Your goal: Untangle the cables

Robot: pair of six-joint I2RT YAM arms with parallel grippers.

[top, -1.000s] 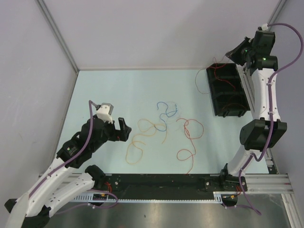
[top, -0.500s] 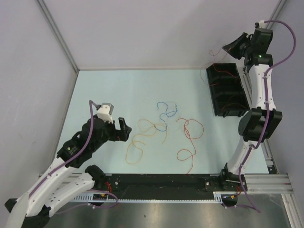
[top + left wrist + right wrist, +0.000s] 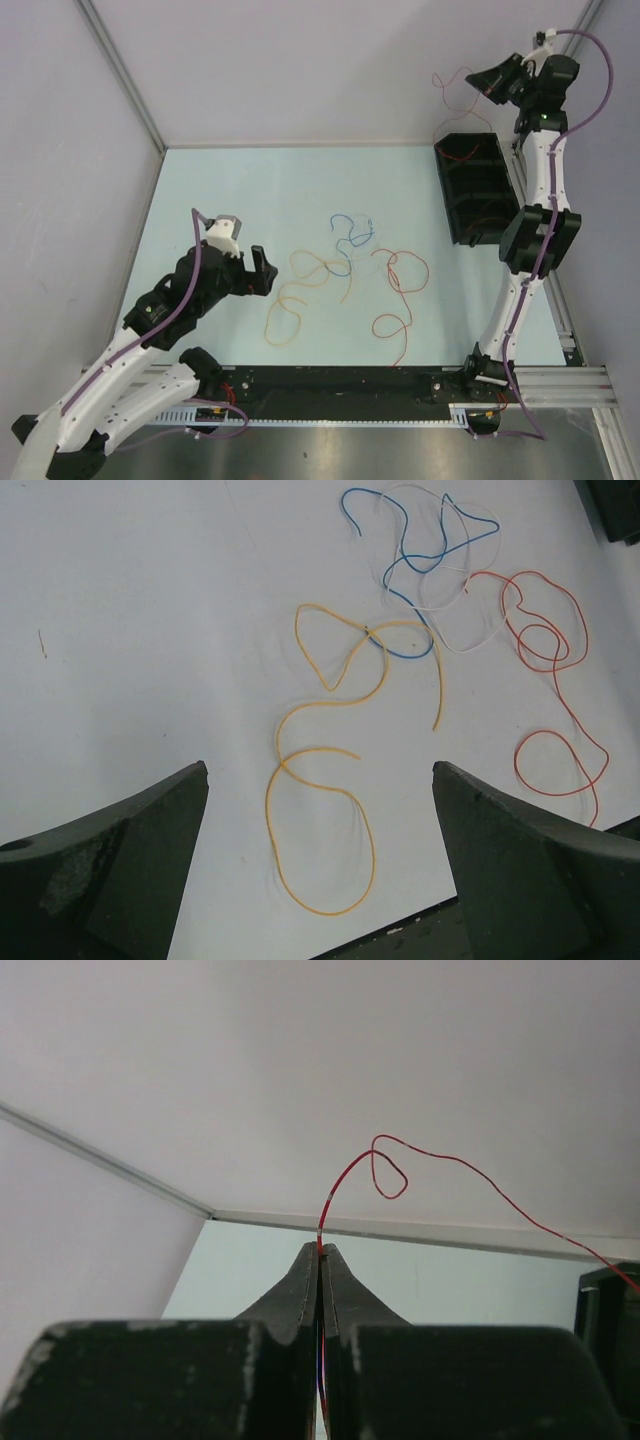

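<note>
A: Right arm?
B: Stretched tall over the black bin [image 3: 444, 190]. The right gripper [image 3: 320, 1256] is pressed together, pinching a red cable [image 3: 385, 1165]; whether its far end reaches the bin is unclear.
A: Left?
B: Bent low. The left gripper [image 3: 320, 780] is spread wide, touching nothing, above the orange cable [image 3: 330, 705]. The blue cable [image 3: 425, 560], white cable [image 3: 470, 645] and second red cable [image 3: 545, 640] lie mid-table [image 3: 250, 190].

Right fingers [image 3: 298, 1285] pinched together, arm [image 3: 541, 168] raised high; left fingers [image 3: 115, 865] apart.

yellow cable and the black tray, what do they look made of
Yellow cable: likely thin plastic-insulated wire with a smooth skin; it lies in limp, loose curls. Black tray: probably rigid moulded plastic, matt, judging by its straight walls and dividers.
</note>
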